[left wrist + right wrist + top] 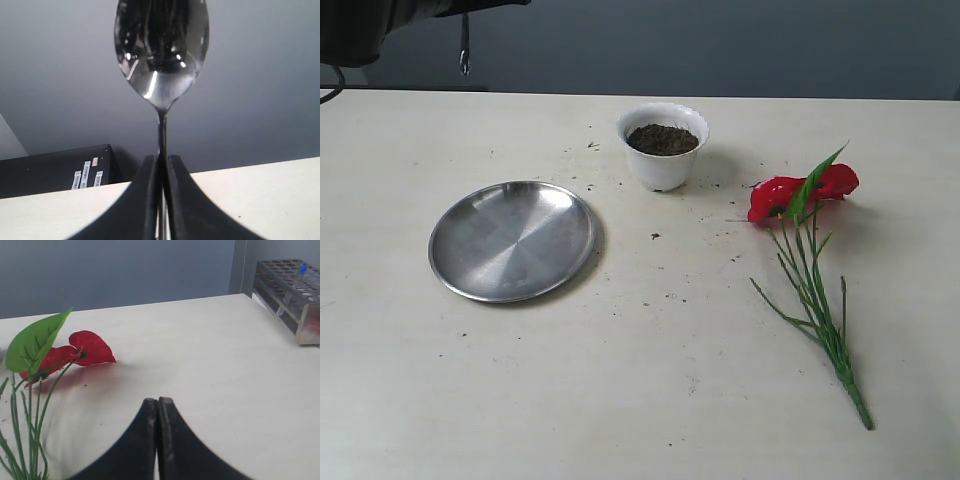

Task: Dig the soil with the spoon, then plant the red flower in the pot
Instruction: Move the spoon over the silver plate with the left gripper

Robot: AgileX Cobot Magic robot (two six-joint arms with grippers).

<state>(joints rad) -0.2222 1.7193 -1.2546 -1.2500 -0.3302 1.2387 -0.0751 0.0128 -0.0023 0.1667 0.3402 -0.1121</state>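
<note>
Above table's far left, spoon (161, 55) clamped by left gripper (161, 163); right gripper (158, 405) clenched empty near red flower (90, 347).

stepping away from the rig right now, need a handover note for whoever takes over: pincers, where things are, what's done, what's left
Left pincer: shut on the spoon handle, raised at the table's far left, bowl pointing up.
Right pincer: shut, holding nothing, near the red flower.
Pot holds the soil; crumbs lie around it.
Flower lies flat on the table, right of the pot in the exterior view; steel plate left of it.
Done: spoon gripped. Left: dig the soil, plant the flower.
</note>
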